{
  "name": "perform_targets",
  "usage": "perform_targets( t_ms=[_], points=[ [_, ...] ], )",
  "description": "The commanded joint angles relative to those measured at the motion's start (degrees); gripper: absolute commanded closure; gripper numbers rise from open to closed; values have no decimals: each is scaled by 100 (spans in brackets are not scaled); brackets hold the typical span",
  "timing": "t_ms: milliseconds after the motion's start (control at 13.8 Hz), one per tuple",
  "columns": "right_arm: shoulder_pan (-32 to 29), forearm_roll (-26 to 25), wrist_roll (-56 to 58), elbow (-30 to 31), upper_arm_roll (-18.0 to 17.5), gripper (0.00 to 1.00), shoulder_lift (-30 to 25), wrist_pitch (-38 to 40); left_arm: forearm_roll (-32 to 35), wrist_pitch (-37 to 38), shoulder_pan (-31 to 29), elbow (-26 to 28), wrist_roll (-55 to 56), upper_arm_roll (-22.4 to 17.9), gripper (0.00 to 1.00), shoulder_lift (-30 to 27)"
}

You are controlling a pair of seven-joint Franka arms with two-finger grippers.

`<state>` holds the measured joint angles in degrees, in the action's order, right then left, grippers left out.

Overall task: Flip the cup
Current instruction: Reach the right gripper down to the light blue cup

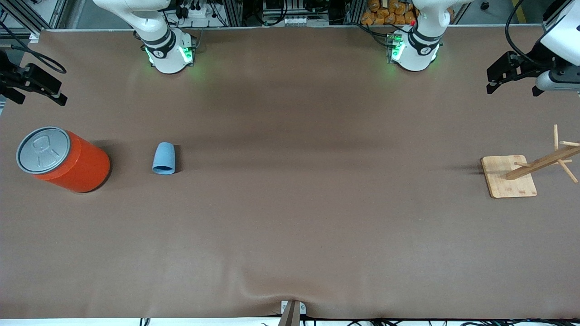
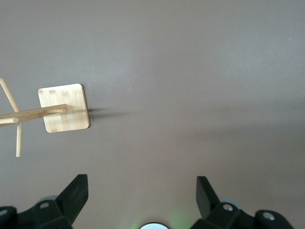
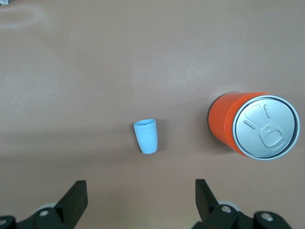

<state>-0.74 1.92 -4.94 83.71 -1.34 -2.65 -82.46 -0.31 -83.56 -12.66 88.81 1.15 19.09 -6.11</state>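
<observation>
Cup (image 1: 163, 158) status: lying on its side on the tabletop (image 1: 290, 217), beside the orange can (image 1: 63, 158), toward my right arm's end. Flip not started. Right gripper (image 3: 140, 202) hovers high up behind the cup, fully open, empty. Left gripper (image 2: 142, 202) waits, open and empty, high up, behind and to the side of the wooden rack (image 2: 64, 108).

Cup (image 1: 163, 158): light blue, plain, matte; rim end slightly darker blue.
Can (image 1: 68, 160): bright orange body, grey metallic lid with embossed pull-tab outline.
Rack (image 1: 509, 176): pale wood base with faint grain, tan pegs.
Table (image 1: 290, 226): uniform dull brown.
Left gripper (image 2: 142, 196), right gripper (image 3: 141, 196): black fingers.
Arm bases: white, green lights.
</observation>
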Motion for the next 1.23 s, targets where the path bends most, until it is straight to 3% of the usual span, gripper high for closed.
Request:
perform_targets(
  t_ms=[0,435,944,1161],
  points=[
    [-5,89,72,163,2,0,-165,1,-31,120,-53,-74,-27,25,0,-23],
    [-58,116,55,111,11,0,-51,10,-31,120,-44,-144,-18,34,0,74],
    [170,72,151,58,-7,0,1387,28,-39,120,-35,-136,-27,77,0,83],
    [267,107,134,416,-7,0,1740,-190,-39,120,-35,-136,-27,77,0,83]
  ],
)
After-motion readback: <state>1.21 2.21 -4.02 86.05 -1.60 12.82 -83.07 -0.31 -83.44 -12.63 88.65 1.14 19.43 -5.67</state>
